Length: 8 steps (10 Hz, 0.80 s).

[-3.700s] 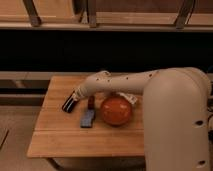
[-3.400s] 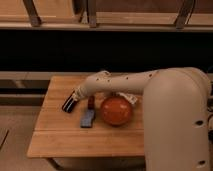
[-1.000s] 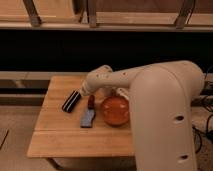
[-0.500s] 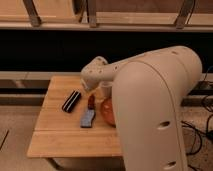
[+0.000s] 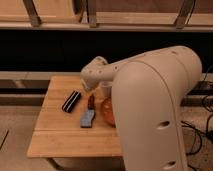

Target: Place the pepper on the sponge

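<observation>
The pepper [image 5: 91, 102], a slim dark red piece, lies on the wooden table [image 5: 55, 135] in the camera view. Its near end reaches the far edge of the sponge [image 5: 87, 119], a flat blue-grey pad just in front of it. My gripper [image 5: 103, 90] hangs below the arm's pale wrist, just left of and behind the pepper, to the left of the round orange object [image 5: 107, 111]. It is mostly hidden by the arm, and nothing shows in its grasp.
A black bar with pale edge stripes [image 5: 71, 100] lies left of the pepper. My bulky arm [image 5: 155, 105] covers the table's right side. Behind the table runs a dark shelf front [image 5: 60, 50]. Cables [image 5: 202, 105] lie on the floor at the right.
The arm has pulled back from the black bar toward the right and now looms much larger in view. The pepper, sponge, bar and orange object have not moved.
</observation>
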Available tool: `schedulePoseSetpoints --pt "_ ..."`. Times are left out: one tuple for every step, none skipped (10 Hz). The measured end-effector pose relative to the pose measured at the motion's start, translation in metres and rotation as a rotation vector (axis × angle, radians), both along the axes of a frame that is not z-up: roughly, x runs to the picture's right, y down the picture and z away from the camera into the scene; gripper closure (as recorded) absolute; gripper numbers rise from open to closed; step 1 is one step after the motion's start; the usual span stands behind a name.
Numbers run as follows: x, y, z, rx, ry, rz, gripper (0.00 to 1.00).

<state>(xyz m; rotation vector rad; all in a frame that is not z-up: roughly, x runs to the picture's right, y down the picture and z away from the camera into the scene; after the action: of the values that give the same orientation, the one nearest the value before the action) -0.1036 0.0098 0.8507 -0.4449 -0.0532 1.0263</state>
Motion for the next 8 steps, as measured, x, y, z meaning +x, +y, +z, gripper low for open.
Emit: schedulePoseSetpoints --pt "-0.001 0.005 0.003 -0.019 -0.004 0.035 0.22" --pt "-0.001 0.010 0.006 -0.033 -0.008 0.059 0.20" --pt "-0.002 0.014 0.008 -0.048 -0.011 0.080 0.20" --pt "-0.002 0.018 0.011 -0.061 -0.013 0.094 0.20" --pt "-0.003 0.021 0.012 -0.070 -0.014 0.102 0.20" --pt "-0.002 0.023 0.013 -0.075 -0.015 0.105 0.20" --pt "-0.003 0.023 0.014 -0.077 -0.015 0.107 0.20" --pt "-0.002 0.024 0.016 -0.083 -0.013 0.113 0.20"
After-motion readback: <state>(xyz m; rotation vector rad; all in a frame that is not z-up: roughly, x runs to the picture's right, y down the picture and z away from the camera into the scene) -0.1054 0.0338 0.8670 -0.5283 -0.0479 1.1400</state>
